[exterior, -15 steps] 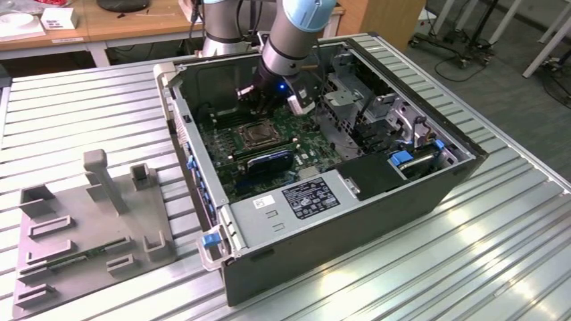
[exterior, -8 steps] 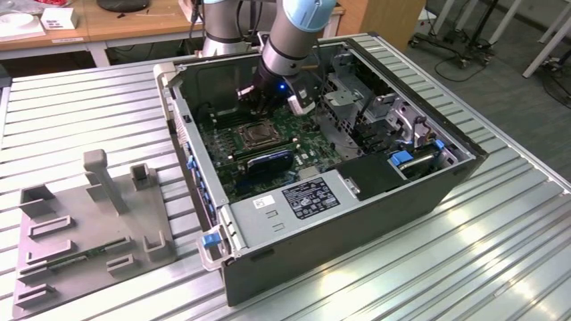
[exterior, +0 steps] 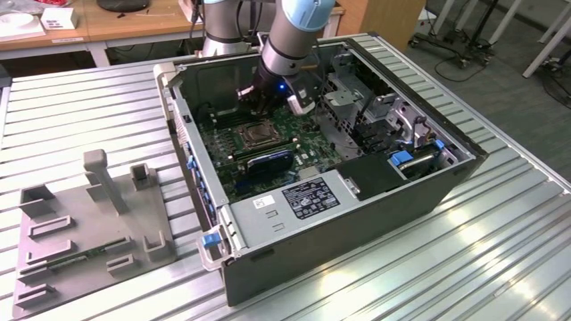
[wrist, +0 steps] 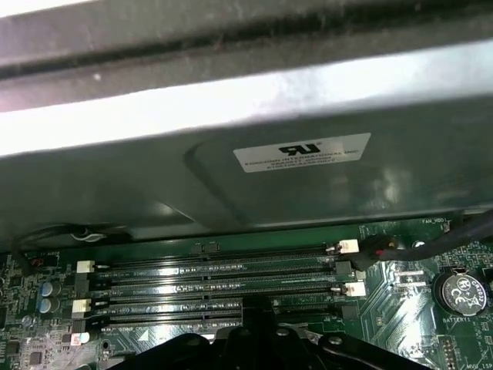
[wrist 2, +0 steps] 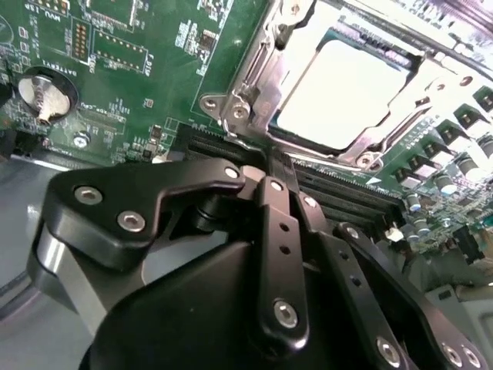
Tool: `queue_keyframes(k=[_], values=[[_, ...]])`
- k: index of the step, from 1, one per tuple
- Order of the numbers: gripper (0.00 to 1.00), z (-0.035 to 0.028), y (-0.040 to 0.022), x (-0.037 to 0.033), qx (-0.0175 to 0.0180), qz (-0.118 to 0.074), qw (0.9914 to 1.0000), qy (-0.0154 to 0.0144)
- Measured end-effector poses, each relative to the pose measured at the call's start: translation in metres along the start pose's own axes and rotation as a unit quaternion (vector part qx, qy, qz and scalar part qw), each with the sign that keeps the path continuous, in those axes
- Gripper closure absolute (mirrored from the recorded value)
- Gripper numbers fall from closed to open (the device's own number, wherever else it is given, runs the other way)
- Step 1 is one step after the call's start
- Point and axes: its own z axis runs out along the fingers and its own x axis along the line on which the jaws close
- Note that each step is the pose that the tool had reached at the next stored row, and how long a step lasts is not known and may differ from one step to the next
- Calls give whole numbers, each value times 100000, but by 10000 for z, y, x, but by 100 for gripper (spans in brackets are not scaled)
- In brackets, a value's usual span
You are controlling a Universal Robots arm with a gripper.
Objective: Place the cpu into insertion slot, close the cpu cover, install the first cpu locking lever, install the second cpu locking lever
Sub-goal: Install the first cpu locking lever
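The jaws stand pressed together, tips meeting with nothing visibly between them, and the gripper [wrist 2: 271, 166] hangs low over the motherboard [wrist 2: 154, 69] at the edge of the socket. Closed fingers make a narrow pushing tool rather than a clamp, which would suit pressing on a thin lever or frame; I judge that is why they are held so.

Just past the tips in the second wrist view lies the cpu [wrist 2: 347, 96], its bright metal top seated flat in the insertion slot [wrist 2: 254, 116]. The cpu cover [wrist 2: 385, 142] appears to lie down around the chip as a silvery frame, though glare makes its exact seating hard to confirm. I cannot make out whether either locking lever is hooked.

In the first wrist view the memory slots [wrist: 216, 289] run in parallel rows beside the gripper, with the grey chassis wall [wrist: 231, 177] rising behind them and a coin battery [wrist: 461, 291] off to one side.

In the exterior view the arm [exterior: 295, 33] reaches down into the open computer case [exterior: 375, 214], the gripper poised just above the socket. A grey fixture block [exterior: 89, 234] sits well apart on the slatted table [exterior: 499, 254], at the exterior view's left.
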Motion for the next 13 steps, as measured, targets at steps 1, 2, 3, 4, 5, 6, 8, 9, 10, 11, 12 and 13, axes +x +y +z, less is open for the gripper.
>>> queue_keyframes(k=[1,2,3,4,5,6,8,9,10,11,12,13], values=[[89,1,3,0,66,8,100000,-10],[89,2,4,0,103,10,100000,-17],[89,2,4,1,136,19,100000,-22],[89,2,4,1,167,24,100000,-25],[89,2,4,1,200,25,100000,-26],[89,2,5,1,233,31,100000,-30],[89,2,4,1,257,34,100000,-33],[89,1,4,1,264,35,100000,-34],[89,1,5,1,268,39,100000,-36],[89,2,5,1,270,38,100000,-36],[89,-1,6,1,281,41,100000,-35],[89,-8,7,2,294,44,100000,-30]])
